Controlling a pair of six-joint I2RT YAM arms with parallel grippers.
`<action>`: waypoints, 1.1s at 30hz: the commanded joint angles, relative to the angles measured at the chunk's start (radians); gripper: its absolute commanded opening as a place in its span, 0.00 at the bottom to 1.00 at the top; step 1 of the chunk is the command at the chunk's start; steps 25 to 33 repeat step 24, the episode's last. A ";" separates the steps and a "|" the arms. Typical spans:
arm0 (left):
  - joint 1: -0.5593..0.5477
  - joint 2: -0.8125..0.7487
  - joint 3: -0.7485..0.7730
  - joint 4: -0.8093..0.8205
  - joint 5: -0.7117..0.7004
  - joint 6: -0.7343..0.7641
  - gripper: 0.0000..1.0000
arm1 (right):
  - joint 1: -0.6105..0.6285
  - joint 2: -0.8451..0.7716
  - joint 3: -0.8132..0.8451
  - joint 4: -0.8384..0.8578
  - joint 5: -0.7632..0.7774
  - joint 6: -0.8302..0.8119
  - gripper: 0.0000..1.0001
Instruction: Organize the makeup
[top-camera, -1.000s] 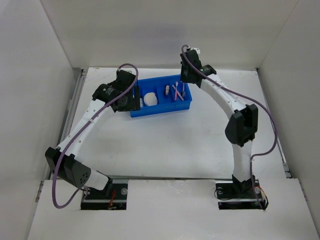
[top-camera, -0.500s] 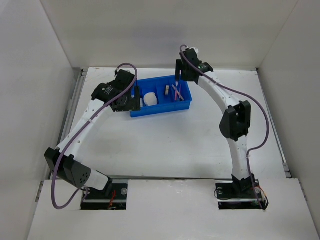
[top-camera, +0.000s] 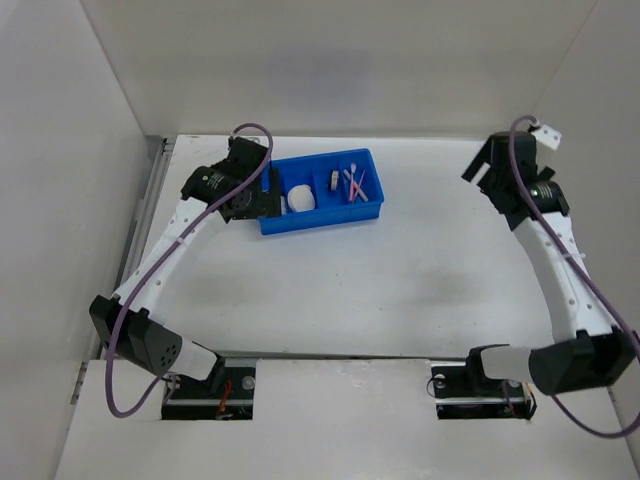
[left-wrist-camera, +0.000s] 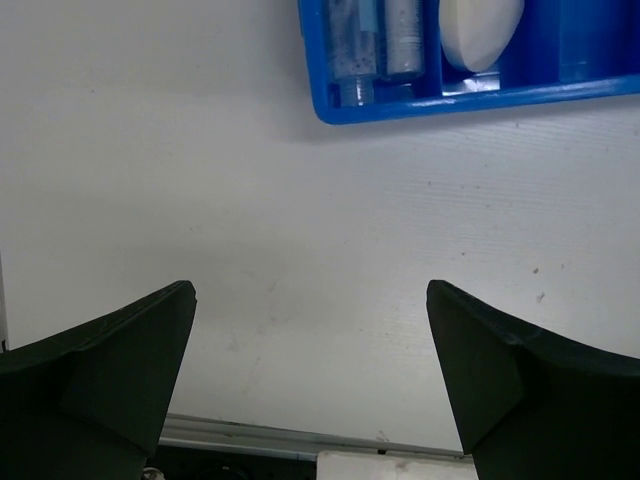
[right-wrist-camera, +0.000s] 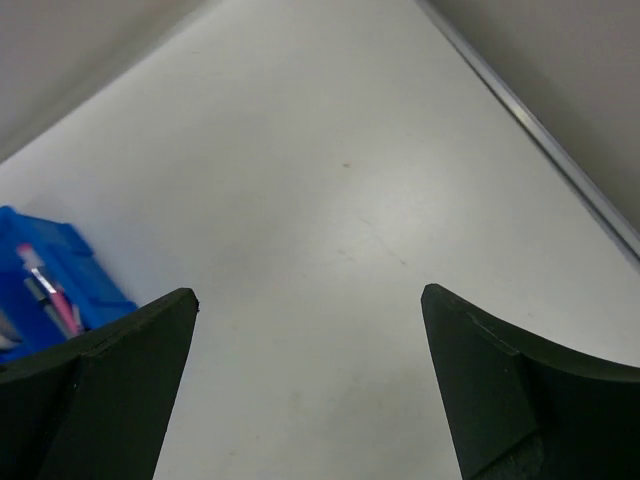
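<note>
Inside the blue tray (top-camera: 320, 222) lie the vials (left-wrist-camera: 370, 40), the white puff (left-wrist-camera: 480, 30) and the pink tools (top-camera: 355, 186); no makeup shows loose on the desk (top-camera: 350, 300). Both the left pincer (left-wrist-camera: 309, 292) and right pincer (right-wrist-camera: 308, 294) gape, holding nothing. Sorting looks about finished.

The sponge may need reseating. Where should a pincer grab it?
Probably grip the sponge across its rounded middle, coming straight down from above: it lies in a tray compartment whose walls block any sideways approach.
</note>
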 joint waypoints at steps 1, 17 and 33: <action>0.056 -0.030 -0.022 0.050 0.016 0.029 1.00 | -0.049 -0.102 -0.127 -0.054 -0.010 0.039 1.00; 0.435 0.004 -0.192 0.064 0.081 -0.215 1.00 | -0.138 -0.285 -0.300 -0.064 -0.143 0.080 1.00; 0.469 -0.044 -0.229 0.084 0.131 -0.214 1.00 | -0.138 -0.305 -0.312 -0.073 -0.099 0.080 1.00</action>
